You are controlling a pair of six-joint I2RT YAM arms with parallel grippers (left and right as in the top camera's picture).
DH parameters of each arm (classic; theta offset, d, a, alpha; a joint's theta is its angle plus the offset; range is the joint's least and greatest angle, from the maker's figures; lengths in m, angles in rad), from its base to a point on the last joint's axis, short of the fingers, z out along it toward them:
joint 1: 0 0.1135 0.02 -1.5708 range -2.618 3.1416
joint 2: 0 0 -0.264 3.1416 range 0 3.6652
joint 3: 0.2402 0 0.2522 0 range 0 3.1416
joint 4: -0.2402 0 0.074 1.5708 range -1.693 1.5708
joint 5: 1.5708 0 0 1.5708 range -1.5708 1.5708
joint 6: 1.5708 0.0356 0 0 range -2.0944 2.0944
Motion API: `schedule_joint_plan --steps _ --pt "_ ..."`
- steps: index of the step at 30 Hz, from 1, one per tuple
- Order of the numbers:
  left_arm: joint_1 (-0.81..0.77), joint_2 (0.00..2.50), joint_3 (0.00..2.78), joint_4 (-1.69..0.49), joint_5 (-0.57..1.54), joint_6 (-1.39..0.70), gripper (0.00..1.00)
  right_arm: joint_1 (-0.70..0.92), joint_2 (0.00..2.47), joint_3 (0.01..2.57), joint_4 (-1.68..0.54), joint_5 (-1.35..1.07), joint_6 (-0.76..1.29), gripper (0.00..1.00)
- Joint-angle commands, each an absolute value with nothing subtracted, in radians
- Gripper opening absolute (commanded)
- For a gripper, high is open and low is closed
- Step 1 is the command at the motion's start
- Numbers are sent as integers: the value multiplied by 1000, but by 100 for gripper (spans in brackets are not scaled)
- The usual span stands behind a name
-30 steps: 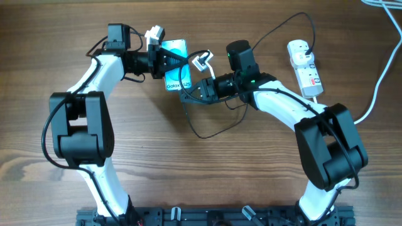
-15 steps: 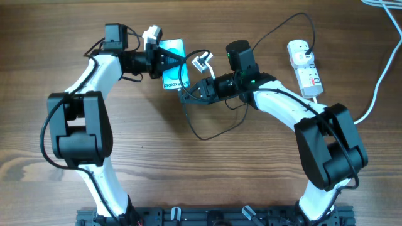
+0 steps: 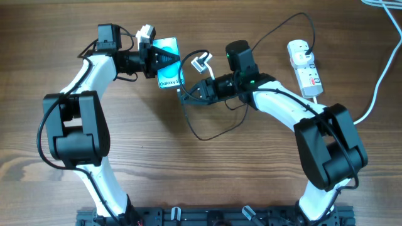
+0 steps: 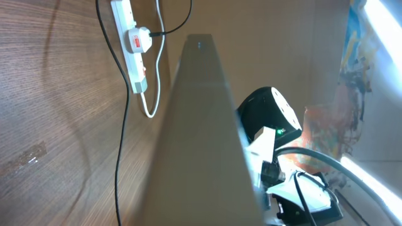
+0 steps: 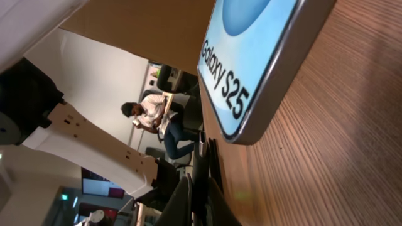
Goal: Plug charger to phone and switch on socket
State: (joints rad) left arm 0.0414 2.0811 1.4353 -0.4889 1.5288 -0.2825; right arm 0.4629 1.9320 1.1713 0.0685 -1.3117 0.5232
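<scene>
Just beside phone [image 3: 169, 64], right gripper [image 3: 184, 95] tight on charger [image 3: 207, 135]; left gripper [image 3: 159, 59] tight around phone.

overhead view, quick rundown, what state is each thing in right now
phone: screen lit, no plug visibly in it
charger: far end plugged into the socket, free end not yet in the phone
socket: charger's plug seated in it, switch position too small to tell
left claw: shut on the phone
right claw: shut on the charger's free end, beside the phone's lower end
</scene>
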Motion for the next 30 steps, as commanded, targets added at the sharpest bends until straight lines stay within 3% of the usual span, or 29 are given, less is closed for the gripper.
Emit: schedule_joint_plan --steps 1,30 --pt "37 2057 1438 -493 1576 -304 4 474 1949 1170 71 -1278 536 4" --pt "17 2057 1438 -505 1576 -300 4 493 1949 1170 118 -1229 580 4"
